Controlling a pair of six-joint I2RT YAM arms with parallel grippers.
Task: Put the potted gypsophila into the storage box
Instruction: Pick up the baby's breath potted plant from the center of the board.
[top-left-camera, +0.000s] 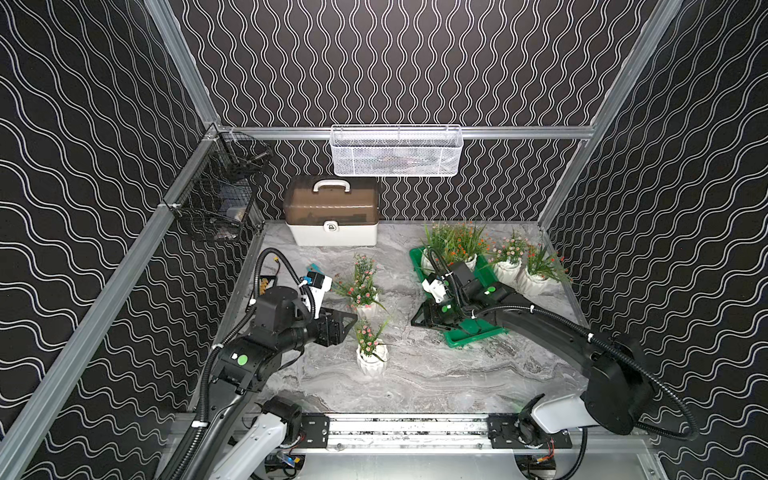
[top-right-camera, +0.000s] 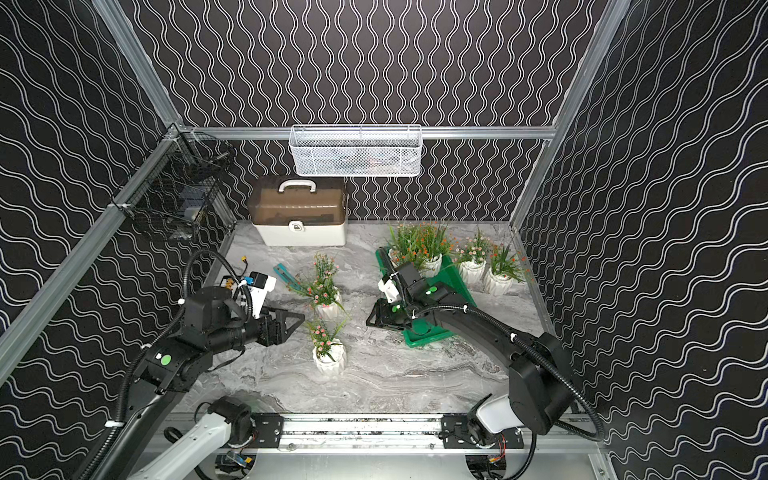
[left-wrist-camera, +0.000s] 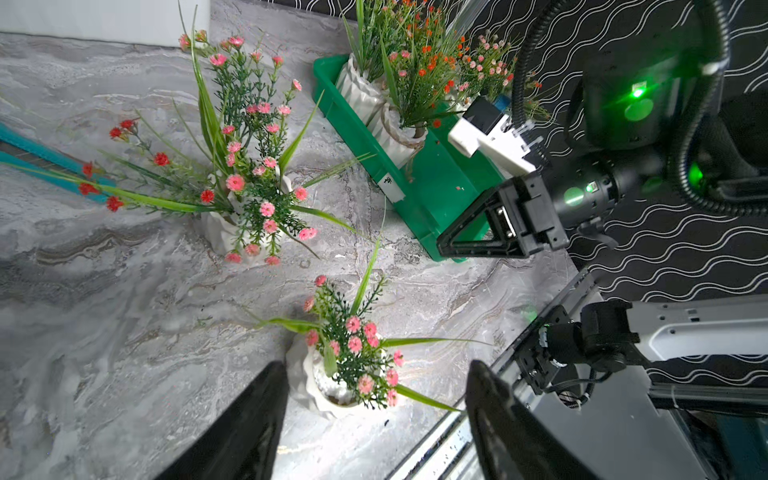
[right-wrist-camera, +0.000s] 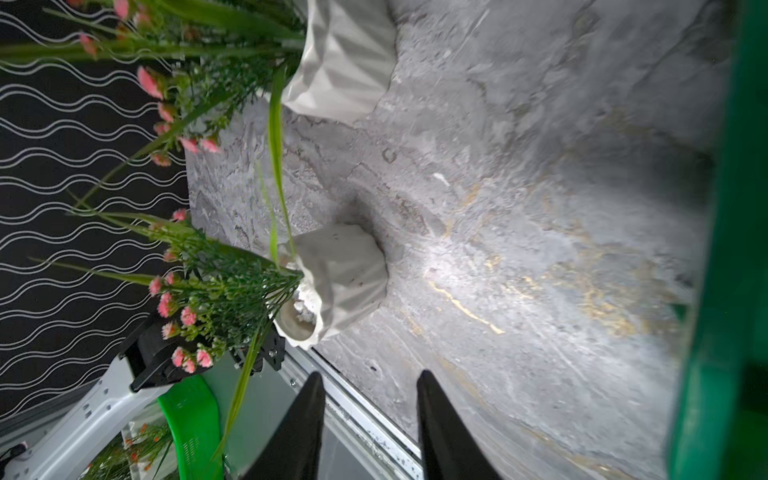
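Note:
Two potted gypsophila stand on the marble table in both top views, one near the front (top-left-camera: 372, 360) and one behind it (top-left-camera: 368, 308). My left gripper (top-left-camera: 353, 321) hangs open and empty just left of them; in the left wrist view the front pot (left-wrist-camera: 305, 378) shows between its fingertips (left-wrist-camera: 278, 374). The storage box (top-left-camera: 473, 334), a green tray, holds pots at its far end (top-left-camera: 446, 259). Two more pots (top-left-camera: 508, 271) stand to its right. My right gripper (top-left-camera: 414, 322) is open and empty at the tray's near left edge (right-wrist-camera: 727, 249), facing the front pot (right-wrist-camera: 345, 274).
A white case with a brown lid (top-left-camera: 332, 216) stands at the back. A white mesh basket (top-left-camera: 395, 151) hangs on the rear rail and a black wire basket (top-left-camera: 220, 195) on the left rail. A teal tool (top-right-camera: 286, 274) lies near the left edge.

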